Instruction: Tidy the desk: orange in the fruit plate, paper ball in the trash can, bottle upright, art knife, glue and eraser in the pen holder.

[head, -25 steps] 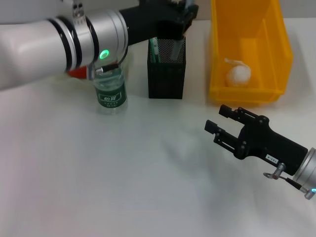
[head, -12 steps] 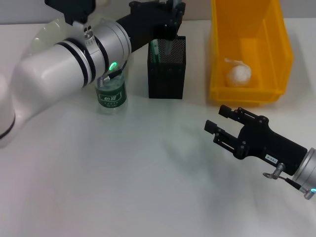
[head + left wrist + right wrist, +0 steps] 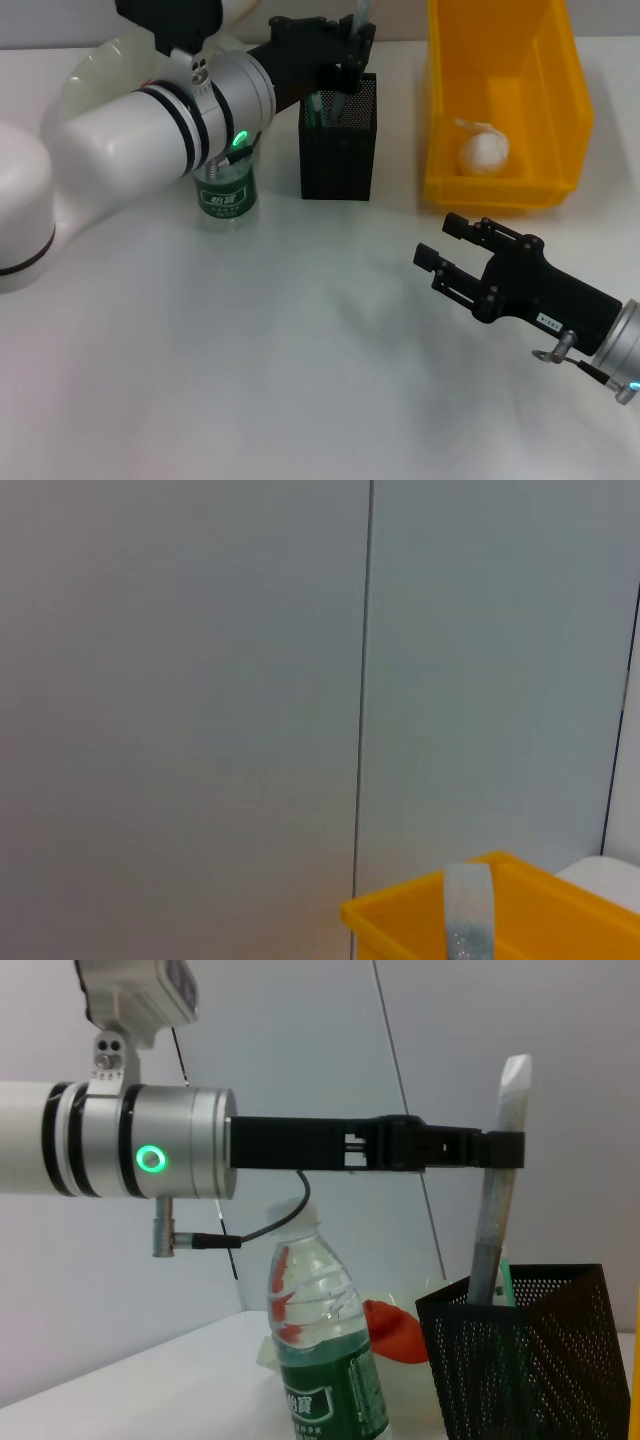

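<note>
Left hand is poised directly above the black mesh pen holder, pinching the art knife high on its shaft. The knife stands nearly upright, its lower end already inside the holder's mouth beside a green-capped item whose identity I cannot make out. The left arm reaches in horizontally across the bench, passing over the bottle, which stands upright just beside the holder. Behind the bottle, an orange sits in the pale fruit plate.

The yellow trash can stands just beside the holder on the other side, paper ball inside.

Right hand hovers low over the near bench, close to the trash can, fingers spread and pointing toward the holder. Wide bare bench lies between it and the bottle.
</note>
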Available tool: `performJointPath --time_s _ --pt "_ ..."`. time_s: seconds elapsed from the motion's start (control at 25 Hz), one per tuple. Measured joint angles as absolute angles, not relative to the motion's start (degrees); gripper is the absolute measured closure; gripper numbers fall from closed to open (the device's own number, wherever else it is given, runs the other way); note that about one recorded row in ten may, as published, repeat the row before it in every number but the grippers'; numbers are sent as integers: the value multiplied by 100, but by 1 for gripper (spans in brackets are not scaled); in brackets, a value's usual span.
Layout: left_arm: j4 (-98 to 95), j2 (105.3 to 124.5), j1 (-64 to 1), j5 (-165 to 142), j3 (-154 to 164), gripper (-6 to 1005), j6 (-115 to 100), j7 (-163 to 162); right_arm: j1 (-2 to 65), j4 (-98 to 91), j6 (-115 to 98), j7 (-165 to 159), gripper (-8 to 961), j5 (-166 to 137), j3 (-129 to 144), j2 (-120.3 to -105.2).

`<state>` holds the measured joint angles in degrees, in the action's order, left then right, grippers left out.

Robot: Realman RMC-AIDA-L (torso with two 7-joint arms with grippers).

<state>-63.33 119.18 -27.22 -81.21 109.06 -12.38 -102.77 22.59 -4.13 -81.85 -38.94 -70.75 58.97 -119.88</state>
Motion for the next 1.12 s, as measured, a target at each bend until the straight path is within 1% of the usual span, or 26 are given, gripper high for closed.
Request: performJointPath --time_s 0.36,0.56,0.92,0.96,1.0,1.12 --pt "-6273 11918 -2780 -8146 10916 832 -1257 -10201 2248 -413 -8207 -3894 358 -7075 5897 -11988" --pt "-6310 11918 -2722 -8122 10923 592 -1278 -10065 2252 -413 -8217 -3893 359 -7075 5897 -11988" --pt "-6559 11905 -2513 -8049 10826 370 -1369 -10179 2250 -413 -8269 -3893 359 -7075 5897 -11988" --pt "-6565 11900 -2495 -8003 10762 346 -1473 -10211 2250 -413 -8304 -3894 359 -7075 5897 -11988" --pt "-6568 11880 -2439 -7796 10330 322 -2316 -10190 2249 -413 -8319 -3894 359 -7075 5897 -11988" --pt "-6562 11880 -2416 -7742 10161 250 -2623 -10153 2249 -413 -8337 -3893 359 -7075 5897 -11988"
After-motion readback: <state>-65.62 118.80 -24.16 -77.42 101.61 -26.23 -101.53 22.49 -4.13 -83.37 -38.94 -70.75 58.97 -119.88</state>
